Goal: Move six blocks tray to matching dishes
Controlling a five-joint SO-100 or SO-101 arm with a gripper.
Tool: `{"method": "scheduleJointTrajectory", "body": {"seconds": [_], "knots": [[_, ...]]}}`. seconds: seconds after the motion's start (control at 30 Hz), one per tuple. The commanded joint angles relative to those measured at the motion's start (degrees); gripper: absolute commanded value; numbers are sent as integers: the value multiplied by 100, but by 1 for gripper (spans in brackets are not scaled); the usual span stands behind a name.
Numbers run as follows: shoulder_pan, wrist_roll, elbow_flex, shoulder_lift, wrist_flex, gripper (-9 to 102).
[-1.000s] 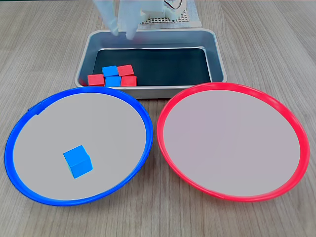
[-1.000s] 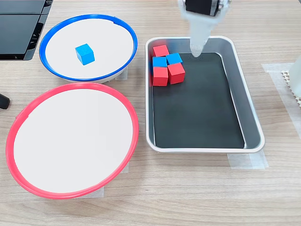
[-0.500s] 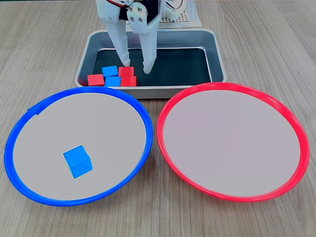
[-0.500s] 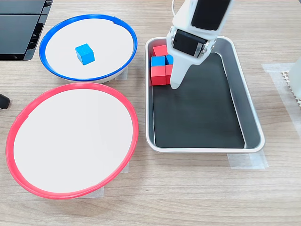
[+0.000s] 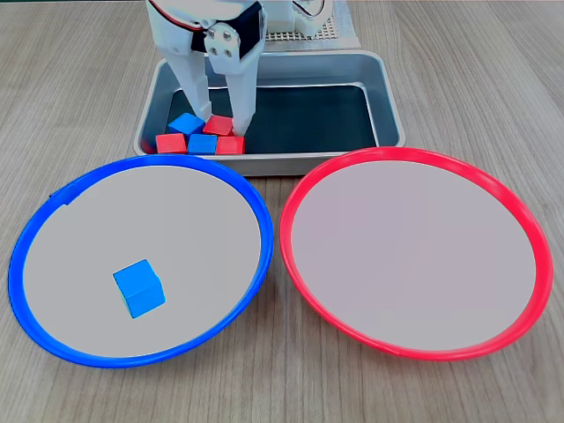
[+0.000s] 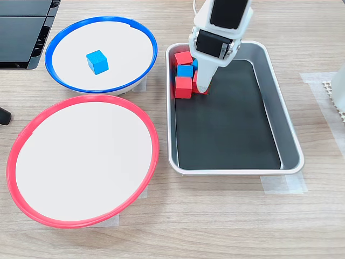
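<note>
The silver tray [image 5: 389, 88] [image 6: 285, 124] holds a cluster of red and blue blocks in one corner. My gripper [image 5: 219, 124] [image 6: 200, 81] reaches down into that cluster, open, with its fingers on either side of a red block [image 5: 218, 124]. Beside it lie a blue block [image 5: 185, 123], another blue block [image 5: 202, 143] [image 6: 185, 70] and two red blocks [image 5: 171, 143] [image 5: 231, 144]. One blue block [image 5: 138, 287] [image 6: 97, 61] rests in the blue-rimmed dish [image 5: 141, 161] [image 6: 102, 20]. The red-rimmed dish [image 5: 414, 152] [image 6: 81, 98] holds nothing.
A black device [image 6: 21, 32] sits at the table's top left corner in a fixed view. A white mesh pad [image 5: 308, 35] lies behind the tray by the arm's base. Tape strips hold down the tray and the dishes.
My gripper has come down from above the tray's rim into the block cluster, fingers spread around a red block. One blue block was nudged aside.
</note>
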Motion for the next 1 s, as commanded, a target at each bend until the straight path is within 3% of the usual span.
{"method": "scheduleJointTrajectory", "body": {"seconds": [0.0,0.23,0.33,0.5,0.67,0.8,0.97], "knots": [[-211,-35,-35,369,193,0],[-545,-360,79,835,809,0],[-800,334,-369,1055,1046,0],[-1187,2856,-1424,791,-281,0],[-2303,4307,-1916,70,-1512,0],[-2900,4412,-1969,-352,-1767,0],[-3059,4315,-2013,-633,-1784,17]]}}
